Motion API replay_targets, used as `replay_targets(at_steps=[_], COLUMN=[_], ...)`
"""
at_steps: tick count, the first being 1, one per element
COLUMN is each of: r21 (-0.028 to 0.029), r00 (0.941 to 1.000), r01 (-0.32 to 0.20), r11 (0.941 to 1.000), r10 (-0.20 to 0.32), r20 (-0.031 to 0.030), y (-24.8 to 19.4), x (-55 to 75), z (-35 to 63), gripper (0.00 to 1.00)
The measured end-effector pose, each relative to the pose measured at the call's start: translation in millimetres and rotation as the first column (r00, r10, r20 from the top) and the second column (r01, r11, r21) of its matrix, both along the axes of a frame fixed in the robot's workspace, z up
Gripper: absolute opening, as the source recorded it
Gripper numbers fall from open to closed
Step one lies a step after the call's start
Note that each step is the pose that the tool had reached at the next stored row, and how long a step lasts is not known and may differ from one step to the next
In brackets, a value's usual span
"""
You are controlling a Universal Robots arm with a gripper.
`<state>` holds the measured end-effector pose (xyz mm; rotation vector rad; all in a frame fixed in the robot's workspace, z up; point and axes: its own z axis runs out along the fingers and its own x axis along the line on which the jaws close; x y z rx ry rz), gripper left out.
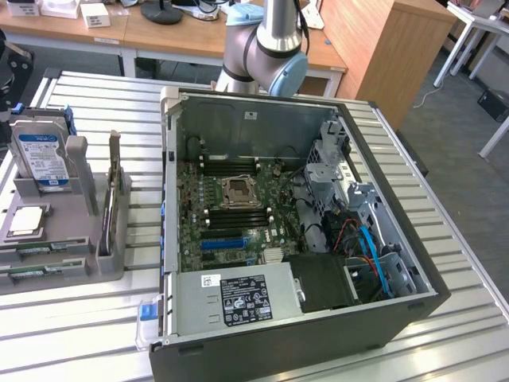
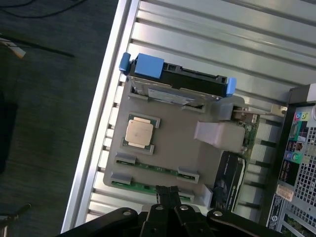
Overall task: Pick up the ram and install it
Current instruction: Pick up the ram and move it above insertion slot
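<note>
- Grey plastic holder tray [image 1: 70,229] at 9 o'clock of open black computer case [image 1: 262,354], by the exterior view.
- In tray: square silver processor chip [image 1: 26,221]; upright boxy hard drive [image 1: 41,155] at its 12 o'clock; thin green ram sticks [image 1: 40,248] at its 6 o'clock.
- In case: grey power supply box [image 1: 238,296] at 6 o'clock of green motherboard [image 1: 191,211].

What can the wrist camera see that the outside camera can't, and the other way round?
Wrist view: the gripper, shut and holding nothing.
Exterior view: the arm, the motherboard and the power supply.
Both: the gray tray with the ram sticks, a hard drive and a processor chip.
</note>
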<state>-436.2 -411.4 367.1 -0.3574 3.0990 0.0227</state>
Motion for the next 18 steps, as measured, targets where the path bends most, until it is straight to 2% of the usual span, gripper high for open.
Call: replay_targets(at_steps=[9,18], r21=[0.0000,0.0001], r00=[0.9984,0.9917], r01=[-0.057,-0.129], r11=[0.9984,0.9917], r10=[0.057,0.129], r20=[0.0000,0.0001], y=[0.1,0.2], x=[0.0,0.0], z=[-0.1,-0.2], gripper=[0.11,0.11])
